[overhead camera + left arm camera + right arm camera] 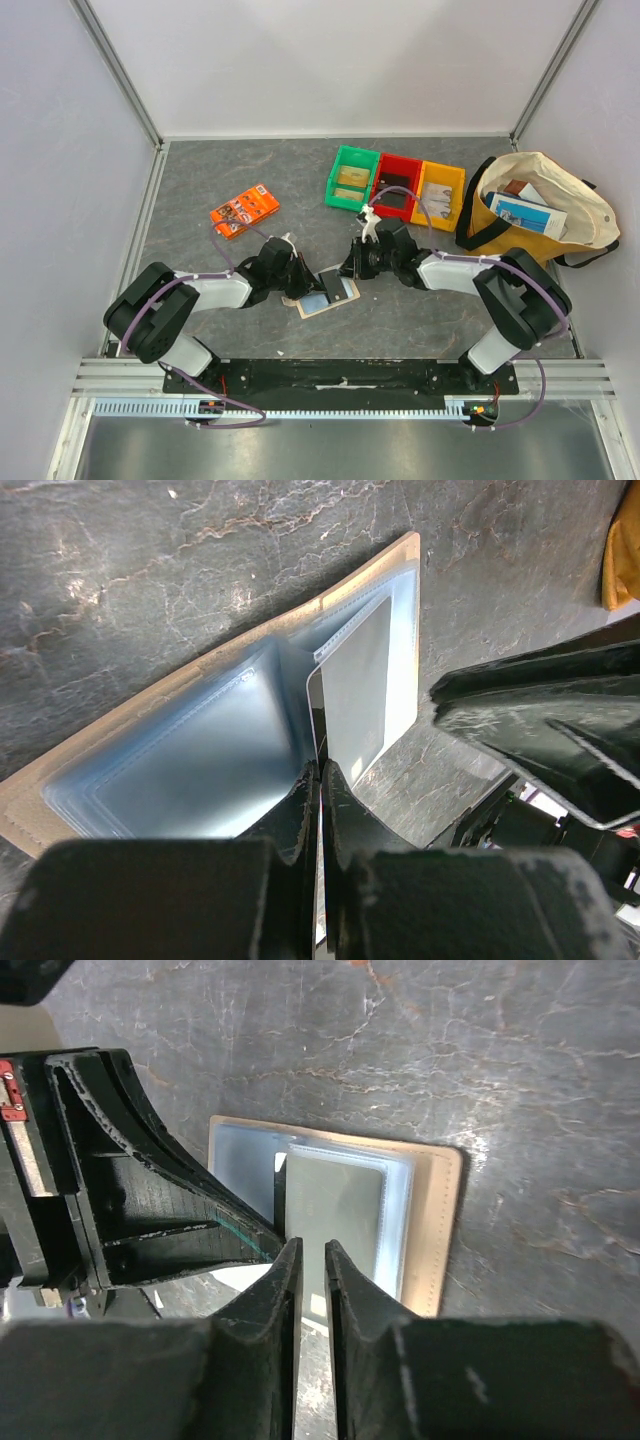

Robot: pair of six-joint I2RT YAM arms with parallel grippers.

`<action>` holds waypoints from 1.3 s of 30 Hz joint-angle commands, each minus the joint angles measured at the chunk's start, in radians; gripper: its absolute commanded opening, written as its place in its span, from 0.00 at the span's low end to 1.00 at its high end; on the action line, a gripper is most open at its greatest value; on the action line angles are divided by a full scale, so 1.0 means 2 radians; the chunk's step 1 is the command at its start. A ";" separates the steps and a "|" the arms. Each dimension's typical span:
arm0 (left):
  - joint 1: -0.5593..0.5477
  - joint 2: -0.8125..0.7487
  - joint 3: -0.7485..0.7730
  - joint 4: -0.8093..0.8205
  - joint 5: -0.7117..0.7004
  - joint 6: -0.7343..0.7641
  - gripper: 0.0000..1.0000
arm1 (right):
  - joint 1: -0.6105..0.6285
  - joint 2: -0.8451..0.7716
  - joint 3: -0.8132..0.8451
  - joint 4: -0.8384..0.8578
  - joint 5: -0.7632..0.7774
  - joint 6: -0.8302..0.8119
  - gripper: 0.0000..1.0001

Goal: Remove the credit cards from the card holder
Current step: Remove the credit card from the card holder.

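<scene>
Right gripper (313,1252): jaws a narrow gap apart, tips over the near edge of a greyish credit card (335,1200) in a clear sleeve; left gripper (319,772): jaws closed together, tips at the corner of that sleeved page, whether pinching it cannot be told. Card holder (441,1230): tan, spread open on the dark stone-pattern table (520,1070) between the two grippers, clear sleeves uppermost. Further out: orange packet (243,209) left rear; green bin (351,178), red bin (396,188), yellow bin (441,195) in a row behind; cream tote bag (545,185) at right.
</scene>
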 commanded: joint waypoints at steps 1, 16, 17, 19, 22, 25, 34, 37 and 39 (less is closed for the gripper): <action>-0.001 0.001 0.013 -0.002 -0.001 0.004 0.02 | 0.000 0.036 -0.010 0.047 -0.043 0.024 0.18; 0.000 -0.005 -0.001 -0.002 -0.005 -0.008 0.04 | -0.016 0.084 -0.066 0.037 0.011 0.050 0.05; 0.000 -0.006 -0.004 -0.002 -0.005 -0.009 0.04 | -0.019 0.084 -0.067 0.037 0.013 0.051 0.04; 0.000 -0.009 -0.007 -0.002 -0.005 -0.012 0.04 | -0.026 0.086 -0.071 0.036 0.014 0.053 0.03; -0.001 -0.015 -0.010 -0.002 -0.009 -0.015 0.04 | -0.035 0.090 -0.073 0.035 0.015 0.056 0.02; 0.000 -0.016 -0.013 -0.002 -0.011 -0.019 0.04 | -0.039 0.097 -0.074 0.035 0.009 0.055 0.02; 0.000 -0.027 -0.019 -0.009 -0.011 -0.021 0.04 | -0.039 0.115 -0.058 0.000 0.018 0.039 0.01; 0.001 -0.035 -0.023 -0.012 -0.011 -0.022 0.03 | -0.039 0.113 -0.053 -0.014 0.026 0.034 0.00; 0.002 -0.038 -0.026 -0.015 -0.012 -0.025 0.03 | -0.039 0.113 -0.053 -0.017 0.027 0.032 0.00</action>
